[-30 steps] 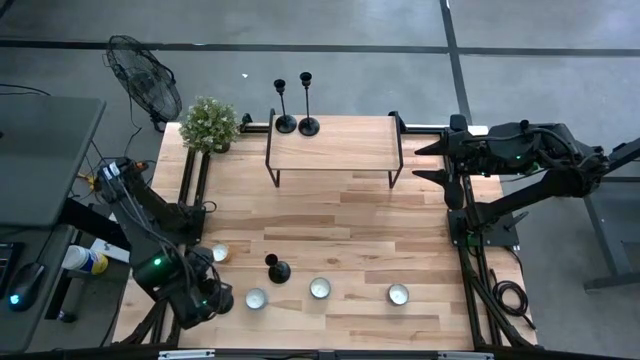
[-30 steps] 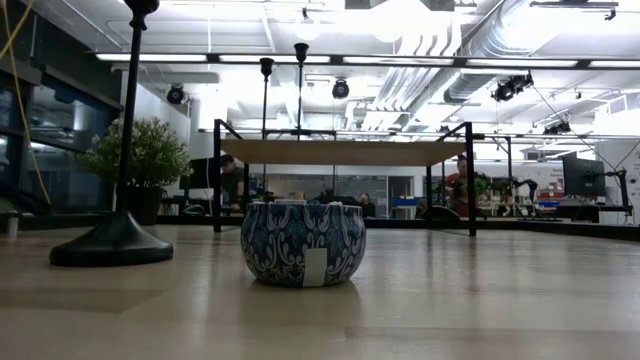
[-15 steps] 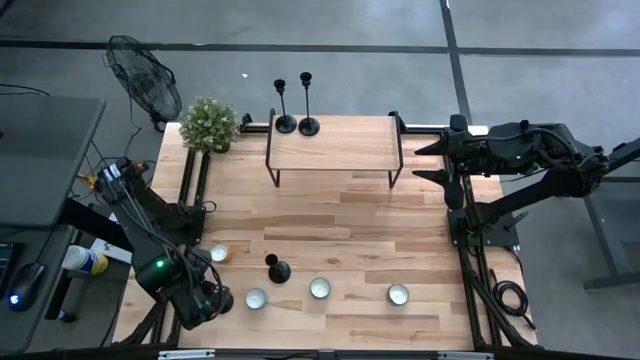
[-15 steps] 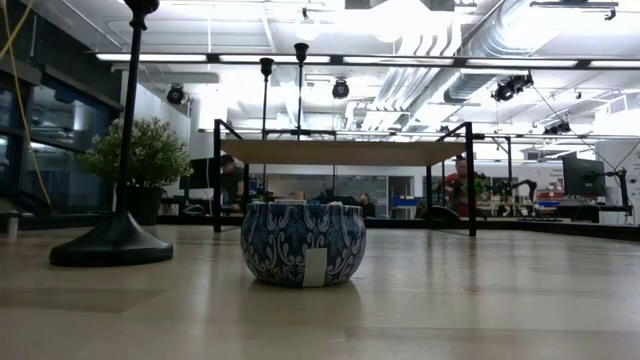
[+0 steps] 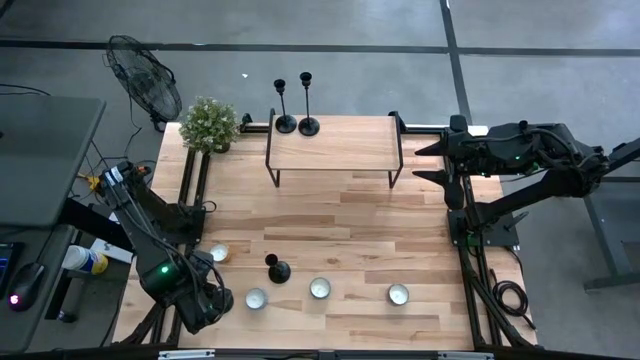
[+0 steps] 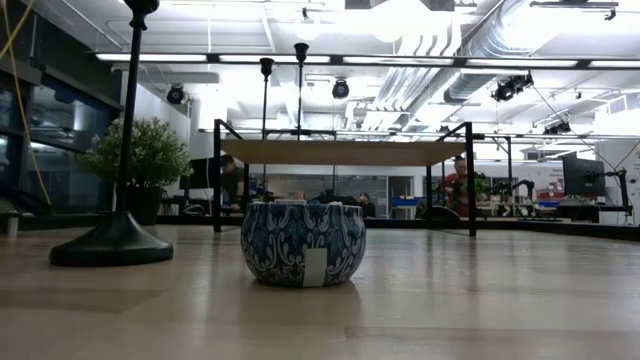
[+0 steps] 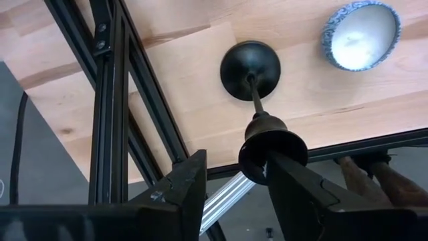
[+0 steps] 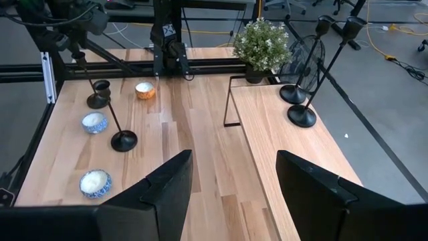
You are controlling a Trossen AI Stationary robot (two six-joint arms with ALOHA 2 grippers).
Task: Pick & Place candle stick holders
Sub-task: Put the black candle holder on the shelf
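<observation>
1. Left gripper [image 7: 234, 191] is over the table's [image 5: 330, 215] near-left corner. Its jaws are part open, with the cup top of a candlestick [image 7: 251, 80] between the fingers, close against one and clear of the other, so not clamped.
2. That candlestick stands on its base on the wood, beside a blue cup [image 7: 360, 35] filled with white wax.
3. Second candlestick [image 5: 276, 267] stands free on the table near the front, between the copper cup [image 5: 219, 253] and the blue cups.
4. Two more candlesticks [image 5: 285, 108] [image 5: 308, 102] stand upright, side by side, on the far edge of the riser [image 5: 335, 145].
5. Three blue cups [image 5: 256, 298] [image 5: 320, 288] [image 5: 398, 294] sit in a row along the near side, each with white wax. The copper cup holds white wax too.
6. Potted plant [image 5: 210, 123] is at the far-left corner, and a fan [image 5: 145, 75] is on the floor beyond it.
7. Right gripper [image 5: 428, 163] hangs at the far-right edge beside the riser, jaws wide apart, holding nothing.
</observation>
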